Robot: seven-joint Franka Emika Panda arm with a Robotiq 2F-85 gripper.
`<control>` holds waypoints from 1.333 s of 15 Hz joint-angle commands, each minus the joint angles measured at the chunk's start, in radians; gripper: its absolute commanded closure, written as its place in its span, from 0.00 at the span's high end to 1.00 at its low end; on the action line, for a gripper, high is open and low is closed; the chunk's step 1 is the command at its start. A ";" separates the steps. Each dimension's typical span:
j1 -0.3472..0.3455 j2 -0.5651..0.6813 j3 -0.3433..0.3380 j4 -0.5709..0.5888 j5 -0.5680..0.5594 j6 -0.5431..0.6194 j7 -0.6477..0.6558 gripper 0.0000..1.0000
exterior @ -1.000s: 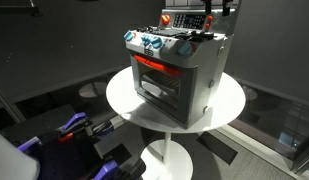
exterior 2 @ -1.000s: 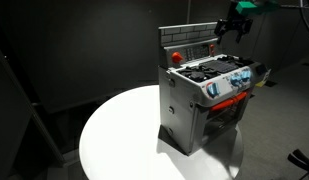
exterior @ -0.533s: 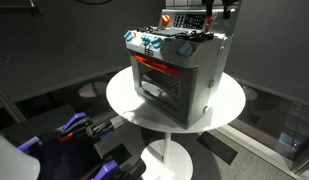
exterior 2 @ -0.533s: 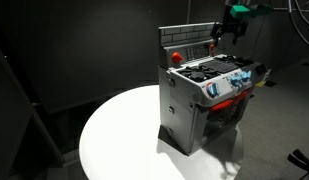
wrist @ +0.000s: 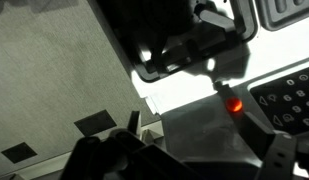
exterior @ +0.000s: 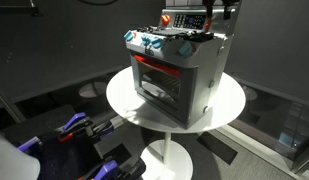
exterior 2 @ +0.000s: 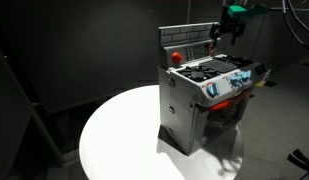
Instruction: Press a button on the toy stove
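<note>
1. The gripper [exterior 2: 225, 34] hangs up high, over the back corner of the toy stove [exterior 2: 206, 95]. It is close to the tall back panel [exterior 2: 189, 40].
2. I cannot tell if the gripper is wide or narrow. It looks small and dark from outside, and the wrist view is blurry.
3. The toy stove sits below the gripper on a round white bench [exterior: 122, 98].
4. The red-edged door [exterior: 154, 80] and the blue and white knobs [exterior: 149, 42] are on the side far from the gripper.
5. A red button [exterior 2: 175, 57] sits at the far end of the stove top, lower than the gripper.
6. In the wrist view a small red light [wrist: 234, 103] glows beside a pad of little keys [wrist: 292, 100].
</note>
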 commanded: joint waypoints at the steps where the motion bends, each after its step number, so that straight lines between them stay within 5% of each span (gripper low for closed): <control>1: 0.012 0.054 -0.017 0.089 0.004 -0.031 0.007 1.00; 20: -0.020 -0.128 -0.004 -0.053 0.033 -0.300 -0.233 1.00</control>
